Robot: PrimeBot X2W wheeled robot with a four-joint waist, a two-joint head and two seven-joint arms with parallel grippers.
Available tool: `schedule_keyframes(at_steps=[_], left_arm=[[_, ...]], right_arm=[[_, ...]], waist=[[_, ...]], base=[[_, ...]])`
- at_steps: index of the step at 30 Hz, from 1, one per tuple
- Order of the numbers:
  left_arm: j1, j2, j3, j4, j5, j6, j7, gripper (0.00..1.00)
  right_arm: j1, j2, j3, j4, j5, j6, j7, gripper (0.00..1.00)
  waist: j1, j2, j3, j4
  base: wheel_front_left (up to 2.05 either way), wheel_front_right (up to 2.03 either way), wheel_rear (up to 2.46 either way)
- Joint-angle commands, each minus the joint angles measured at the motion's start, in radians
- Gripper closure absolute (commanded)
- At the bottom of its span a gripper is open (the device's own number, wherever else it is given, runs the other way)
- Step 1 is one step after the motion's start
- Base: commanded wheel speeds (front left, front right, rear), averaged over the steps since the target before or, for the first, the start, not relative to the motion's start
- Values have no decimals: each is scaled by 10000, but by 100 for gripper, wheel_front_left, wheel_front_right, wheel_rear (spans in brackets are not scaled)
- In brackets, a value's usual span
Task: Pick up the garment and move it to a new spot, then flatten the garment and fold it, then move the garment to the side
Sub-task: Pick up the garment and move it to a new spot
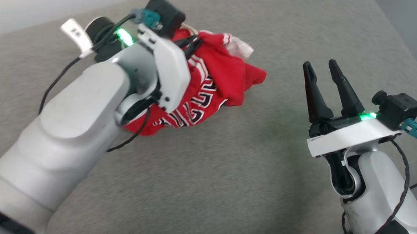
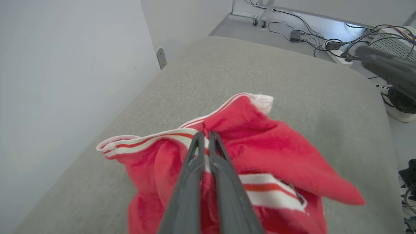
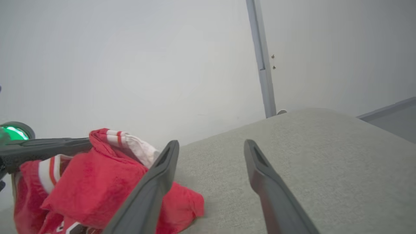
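Robot lifts jersey by its trim: the left hand (image 2: 205, 136) is closed tight on the red-and-white striped edge of the garment (image 1: 227, 76), two dark fingers pinching the cloth between them; the crumpled red shirt hangs bunched from that pinch over the far left of the grey cushioned surface (image 1: 233, 187), its lower folds and black lettering apparently resting on the fabric. Gripping an edge rather than the bulk looks chosen so the shirt can be carried to a new spot and later shaken out flat. The right hand (image 1: 320, 66) stands well apart on the near right, fingers spread wide and holding nothing, tips pointing up the surface; it seems parked clear of the lift, ready to take a second edge once flattening begins.
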Motion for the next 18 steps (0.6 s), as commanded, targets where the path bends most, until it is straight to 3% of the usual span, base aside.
schedule_keyframes(at_steps=[1,8,13,18], left_arm=[[-256,-142,-155,206,-35,36,-119,100],[-533,-525,-1562,1710,-191,36,-325,100],[-169,-126,-2145,2148,-388,36,883,100],[469,653,-2405,2348,-345,39,2478,100]], right_arm=[[73,78,9,-52,188,1,-47,0],[130,71,69,-168,1029,1,-47,0],[97,74,189,-232,1377,1,-47,0],[-106,67,393,-317,1698,1,-47,0]], waist=[[0,0,711,-918],[0,0,1221,-1930],[0,0,1384,-2219],[0,0,1680,-2433]], base=[[0,0,0],[0,0,0],[0,0,0],[0,0,0]])
